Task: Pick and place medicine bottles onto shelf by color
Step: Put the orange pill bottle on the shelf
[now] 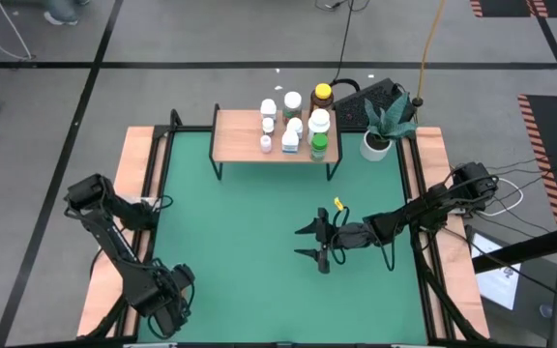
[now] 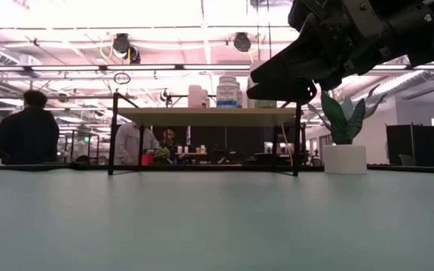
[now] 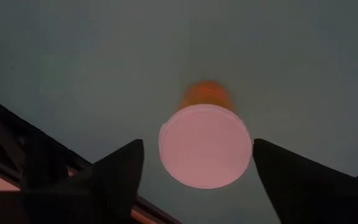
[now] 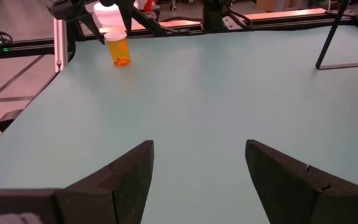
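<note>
Bottle [image 3: 205, 144] (orange, white-capped) sits between left claw [image 3: 197, 180] fingers.

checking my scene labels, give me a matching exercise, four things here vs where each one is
Things
1. orange bottle with white cap
2. yellow-capped amber bottle
3. plant pot
4. right end effector

Places
A. on the table, beside the shelf on the right arm's side
B. open, over the middle of the table
C. between the open fingers of the left end effector
D. on the shelf, among the other bottles

Pairs: 1-C, 2-D, 3-A, 4-B
</note>
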Robot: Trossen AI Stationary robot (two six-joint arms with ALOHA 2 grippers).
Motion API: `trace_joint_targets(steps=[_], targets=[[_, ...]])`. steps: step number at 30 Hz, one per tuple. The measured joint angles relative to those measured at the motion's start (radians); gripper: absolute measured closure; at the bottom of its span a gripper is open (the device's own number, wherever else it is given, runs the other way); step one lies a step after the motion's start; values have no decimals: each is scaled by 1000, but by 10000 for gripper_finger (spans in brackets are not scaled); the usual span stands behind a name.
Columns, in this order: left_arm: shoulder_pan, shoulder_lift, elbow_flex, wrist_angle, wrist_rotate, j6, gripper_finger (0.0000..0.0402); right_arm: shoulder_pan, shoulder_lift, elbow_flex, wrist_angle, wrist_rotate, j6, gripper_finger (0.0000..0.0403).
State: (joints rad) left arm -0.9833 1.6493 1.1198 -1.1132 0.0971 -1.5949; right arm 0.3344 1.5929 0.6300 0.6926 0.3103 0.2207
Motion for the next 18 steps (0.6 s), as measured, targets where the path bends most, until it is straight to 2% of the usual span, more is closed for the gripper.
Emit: trace_joint_targets(steps=[5,9,13,18], targets=[[0,0,0,-5,0,-11,163,0,0,0,0,0,0,156],[11,0,0,-26,1,-12,195,0,0,0,0,1,0,156],[48,0,0,-60,2,-23,199,0,0,0,0,1,0,156],[127,0,35,-95,6,7,179,0,0,0,5,1,2,156]])
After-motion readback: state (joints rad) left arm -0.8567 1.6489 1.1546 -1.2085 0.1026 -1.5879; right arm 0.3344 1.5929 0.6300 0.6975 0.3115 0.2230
